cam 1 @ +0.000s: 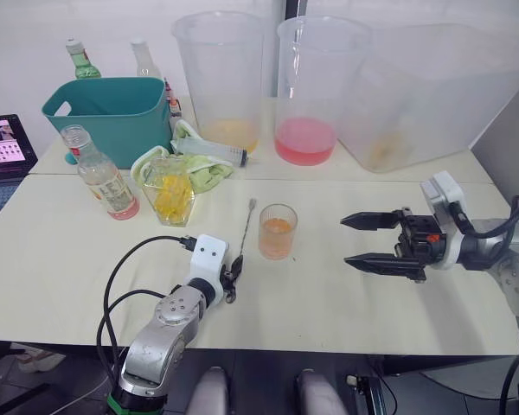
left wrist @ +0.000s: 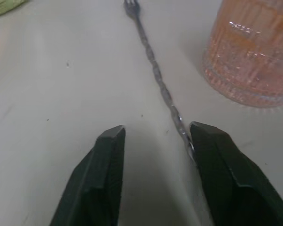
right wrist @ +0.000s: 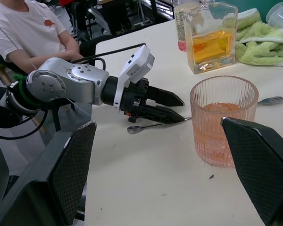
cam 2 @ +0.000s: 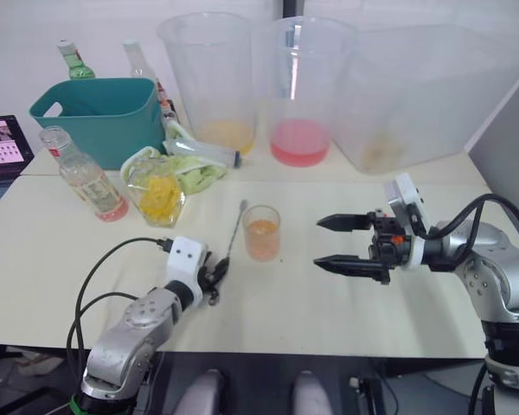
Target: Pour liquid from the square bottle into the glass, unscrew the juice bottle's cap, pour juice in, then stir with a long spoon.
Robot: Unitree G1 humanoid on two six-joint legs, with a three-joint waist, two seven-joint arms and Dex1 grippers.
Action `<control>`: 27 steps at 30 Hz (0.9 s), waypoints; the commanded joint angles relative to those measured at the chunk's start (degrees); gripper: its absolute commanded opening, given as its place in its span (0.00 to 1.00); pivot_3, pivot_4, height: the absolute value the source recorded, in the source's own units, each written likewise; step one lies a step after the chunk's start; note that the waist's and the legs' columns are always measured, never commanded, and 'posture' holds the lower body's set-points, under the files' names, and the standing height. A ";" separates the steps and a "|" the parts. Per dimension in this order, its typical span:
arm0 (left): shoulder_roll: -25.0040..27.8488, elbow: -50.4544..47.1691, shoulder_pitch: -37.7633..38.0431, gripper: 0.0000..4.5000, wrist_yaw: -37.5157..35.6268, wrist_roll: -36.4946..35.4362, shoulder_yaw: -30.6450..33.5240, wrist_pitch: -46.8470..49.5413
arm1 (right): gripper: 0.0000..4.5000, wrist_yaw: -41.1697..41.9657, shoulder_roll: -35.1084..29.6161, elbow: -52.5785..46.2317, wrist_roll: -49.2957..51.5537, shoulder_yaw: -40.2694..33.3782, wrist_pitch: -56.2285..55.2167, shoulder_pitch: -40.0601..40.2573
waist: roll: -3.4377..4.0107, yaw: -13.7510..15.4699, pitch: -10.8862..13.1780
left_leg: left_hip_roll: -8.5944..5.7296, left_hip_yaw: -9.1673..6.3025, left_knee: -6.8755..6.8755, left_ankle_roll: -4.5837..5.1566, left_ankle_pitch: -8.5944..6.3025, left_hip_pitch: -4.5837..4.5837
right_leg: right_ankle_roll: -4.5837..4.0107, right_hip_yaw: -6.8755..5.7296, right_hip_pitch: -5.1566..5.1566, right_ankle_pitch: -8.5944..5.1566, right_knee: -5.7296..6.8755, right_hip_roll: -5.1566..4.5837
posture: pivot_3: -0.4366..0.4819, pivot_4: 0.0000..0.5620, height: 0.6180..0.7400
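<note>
Head views: left gripper (cam 1: 234, 278) is reaching for the long spoon (cam 1: 245, 226), which is lying flat on the table (cam 1: 60, 259) just left of the glass (cam 1: 278, 231) holding orange-pink liquid. Right gripper (cam 1: 363, 240) is hovering wide open, empty, right of the glass.

Left wrist view: the fingers (left wrist: 101, 179) are standing part open, the twisted handle touching one finger, nothing gripped. Best to centre on the handle before closing.

Right wrist view: the square bottle (right wrist: 211, 37) and juice bottle (right wrist: 180, 23) are standing behind the glass.

Table (cam 1: 69, 259): glass (cam 1: 278, 231), long spoon (cam 1: 245, 226), square bottle (cam 1: 171, 191), juice bottle (cam 1: 104, 178).
</note>
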 commanded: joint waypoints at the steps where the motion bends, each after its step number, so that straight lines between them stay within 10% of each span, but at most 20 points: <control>1: 1.68 0.94 1.14 0.22 0.04 1.62 2.04 0.07 | 1.00 -1.06 0.67 -0.82 -0.88 -1.94 -2.83 -0.50 | 0.00 -0.34 0.00 | 0.02 0.01 -0.01 0.00 0.00 0.02 | 0.00 0.01 0.00 0.00 0.00 0.01 | 0.48 0.27 0.94; 4: 2.87 0.07 1.58 0.00 -1.56 0.27 4.34 0.28 | 1.00 -1.80 1.69 0.21 -1.32 -1.47 -3.55 -1.36 | 0.01 -0.78 0.00 | 0.07 0.01 -0.06 0.00 0.00 0.08 | -0.01 0.01 -0.01 0.00 0.01 0.06 | 0.48 0.27 0.94; 19: 4.96 -6.65 1.23 0.00 -7.69 -8.60 13.12 4.04 | 1.00 -1.91 3.13 0.96 -3.70 -1.01 -6.63 0.36 | 0.00 0.18 0.00 | 0.01 0.01 -0.02 -0.01 0.00 -0.07 | 0.01 -0.01 -0.02 0.00 -0.06 -0.01 | 0.48 0.27 0.94; 27: -5.75 -9.12 -3.41 0.55 2.25 -7.47 6.39 12.88 | 1.00 -1.69 2.66 -0.11 -3.74 -1.80 -6.71 2.20 | -0.01 0.08 0.01 | 0.00 -0.01 0.01 -0.01 0.00 -0.09 | 0.02 -0.01 -0.03 0.00 -0.05 0.00 | 0.48 0.27 0.94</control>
